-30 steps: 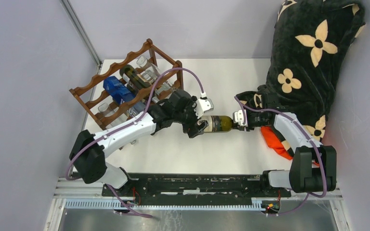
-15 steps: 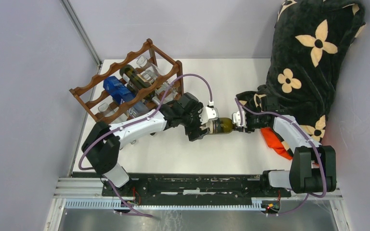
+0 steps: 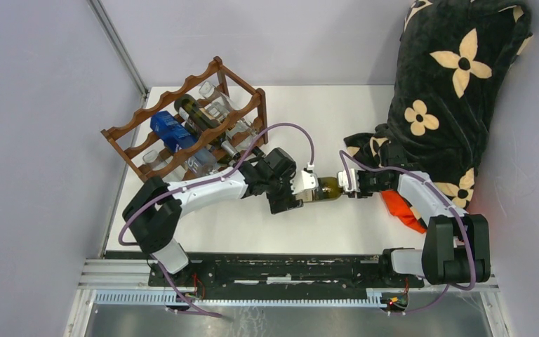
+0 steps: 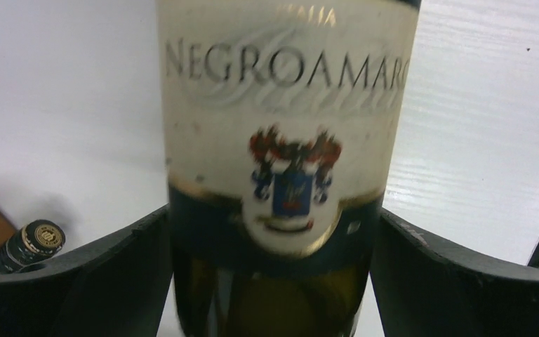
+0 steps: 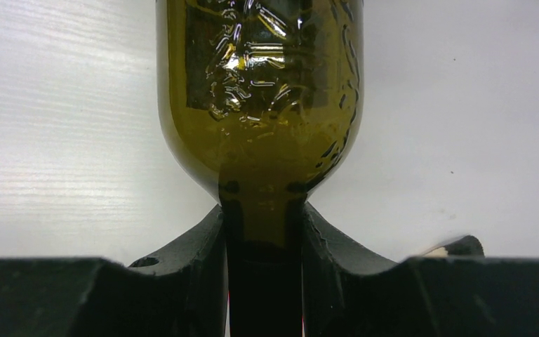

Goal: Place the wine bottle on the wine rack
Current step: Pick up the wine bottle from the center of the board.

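One green wine bottle (image 3: 327, 188) (cream label), right claw (image 3: 346, 182) gripping neck, left claw (image 3: 308, 191) open.

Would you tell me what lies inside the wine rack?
The wine rack holds a dark bottle, a blue carton and clear bottles; its lower tier is mostly covered.

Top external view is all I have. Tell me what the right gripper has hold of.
Observer: The right gripper is shut on the neck of the wine bottle, right where the neck meets the shoulder.
Operator: Now report the left one.
Observer: The left gripper is open. Its fingers flank the bottle's body at the lower edge of the label.
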Controlling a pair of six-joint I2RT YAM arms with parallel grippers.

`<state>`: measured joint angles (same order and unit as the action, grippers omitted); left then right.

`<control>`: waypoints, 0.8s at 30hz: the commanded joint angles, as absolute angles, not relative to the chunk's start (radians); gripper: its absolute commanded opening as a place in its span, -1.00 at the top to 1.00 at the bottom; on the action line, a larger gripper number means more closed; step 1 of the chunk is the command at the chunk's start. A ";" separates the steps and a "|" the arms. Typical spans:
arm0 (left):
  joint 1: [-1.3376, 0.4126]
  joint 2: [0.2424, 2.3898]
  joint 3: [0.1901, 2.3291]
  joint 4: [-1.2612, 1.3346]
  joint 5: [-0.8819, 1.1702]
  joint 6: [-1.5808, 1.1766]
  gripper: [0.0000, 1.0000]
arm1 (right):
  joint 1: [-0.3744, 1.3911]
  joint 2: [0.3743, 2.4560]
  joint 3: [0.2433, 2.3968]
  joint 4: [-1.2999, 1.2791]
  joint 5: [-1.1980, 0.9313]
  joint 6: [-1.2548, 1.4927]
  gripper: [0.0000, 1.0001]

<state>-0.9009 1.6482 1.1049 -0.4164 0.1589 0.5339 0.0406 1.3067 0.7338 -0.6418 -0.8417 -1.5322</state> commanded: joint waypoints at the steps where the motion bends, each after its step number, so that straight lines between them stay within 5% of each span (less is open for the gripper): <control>1: -0.894 1.556 1.092 -0.411 0.138 0.566 -1.00 | 0.023 1.255 0.728 -0.663 -0.930 -1.605 1.00; 24: -0.880 1.332 1.157 -0.623 0.195 0.497 -1.00 | -0.077 1.204 0.735 -0.755 -1.008 -1.583 1.00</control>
<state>-0.8848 1.4170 1.1023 -0.6178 0.2111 0.5323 -0.0677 1.2453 0.7059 -0.7441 -0.8513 -1.5921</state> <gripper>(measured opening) 0.999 0.396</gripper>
